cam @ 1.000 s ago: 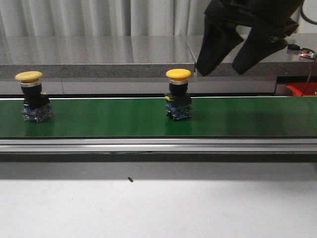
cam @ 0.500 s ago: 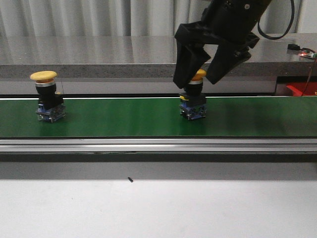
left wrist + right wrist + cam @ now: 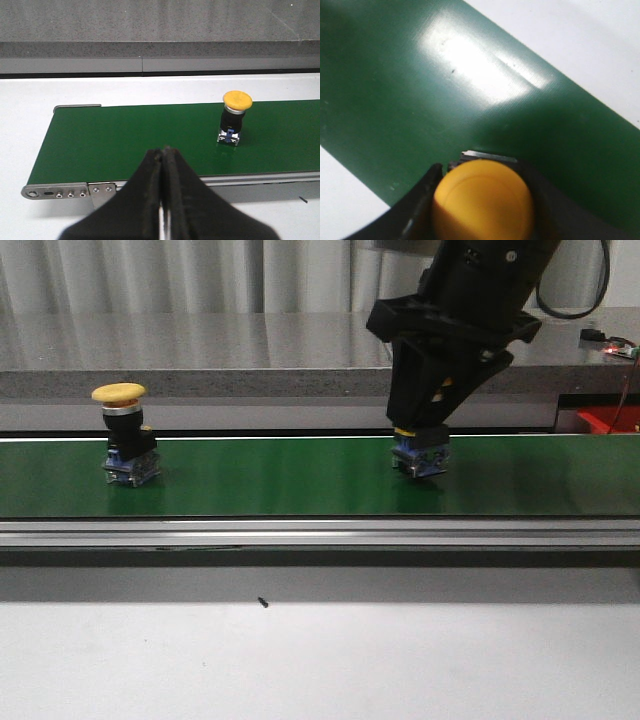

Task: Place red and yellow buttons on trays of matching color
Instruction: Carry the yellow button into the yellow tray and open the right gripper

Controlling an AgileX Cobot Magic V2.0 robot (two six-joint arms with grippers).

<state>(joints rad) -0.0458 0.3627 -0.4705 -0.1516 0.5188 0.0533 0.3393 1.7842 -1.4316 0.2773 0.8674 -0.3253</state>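
Looking forward over the table (image 3: 320, 660), we see the right gripper (image 3: 420, 425) lowered over a yellow mushroom-capped push button with a blue base (image 3: 420, 452) standing on the green conveyor belt (image 3: 280, 480), its dark fingers either side of the cap, presumably so the button can be lifted straight off the belt toward a yellow tray; a second yellow-capped push button (image 3: 128, 435) stands upright well apart on the belt's left side, untouched. A red tray (image 3: 607, 420) peeks in at the far right. From the left wrist, the left gripper (image 3: 162, 175) is clenched on nothing, hanging above the belt's near edge, apparently waiting. From the right wrist, the yellow cap fills the space between the fingers (image 3: 420, 200), which sit against its sides, grasping it.
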